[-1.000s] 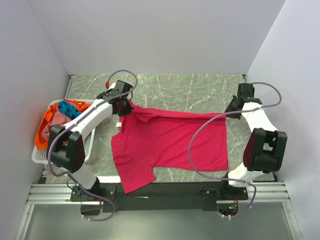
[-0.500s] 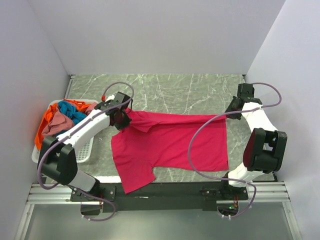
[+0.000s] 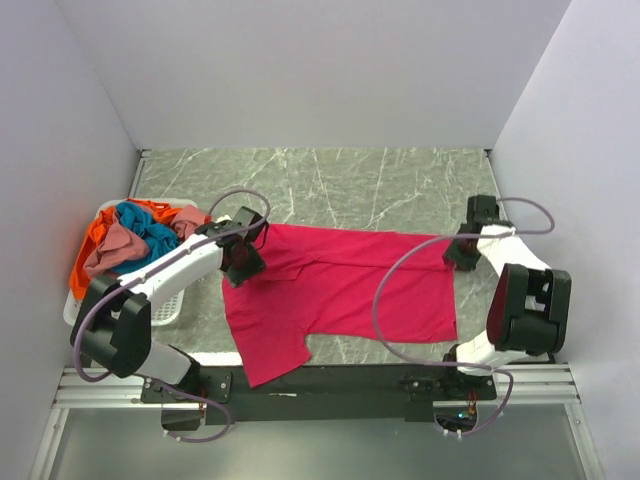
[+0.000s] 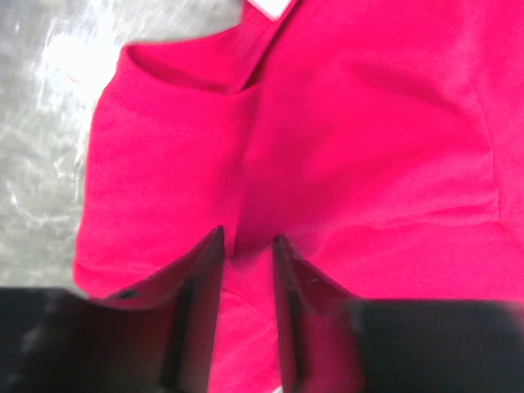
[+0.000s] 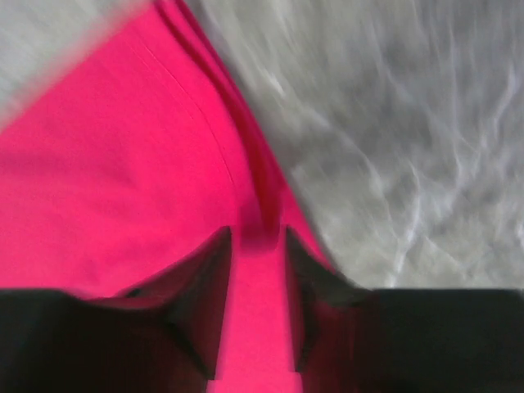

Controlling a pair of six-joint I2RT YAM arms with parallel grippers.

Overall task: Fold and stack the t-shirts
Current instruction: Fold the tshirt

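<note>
Though they sit low on the cloth, the left gripper's (image 4: pixel 247 239) two dark fingers (image 4: pixel 196 295) stand a little apart, clamping nothing. A soft ridge of the magenta t-shirt (image 3: pixel 340 290) runs up into the gap between them. Just beyond the tips lies the ribbed collar (image 4: pixel 164 74), with a white label (image 4: pixel 274 6) cut off at the top of the wrist view.

The right gripper (image 5: pixel 256 236) is likewise parted and let go, its fingers (image 5: pixel 201 286) on either side of the shirt's doubled edge. Its wrist view is smeared, so I cannot make out any stitching.

From above, the left arm folds out to the left. Its elbow hangs over the basket and its forearm slants in towards the collar. The right arm stands with its elbow high and its wrist bent inward to the shirt's right edge. From there neither pair of fingertips can be seen; the wrist housings cover them.

The shirt lies spread flat on the marble table (image 3: pixel 350 185), between the two arms, one sleeve lapping over the near edge.

At the far left, the white slatted basket (image 3: pixel 75 312) is partly hidden by the left forearm. It holds a heap: an orange shirt (image 3: pixel 88 255) spilling over its rim, a teal shirt (image 3: pixel 148 222) and a dusty pink shirt (image 3: pixel 110 248).
</note>
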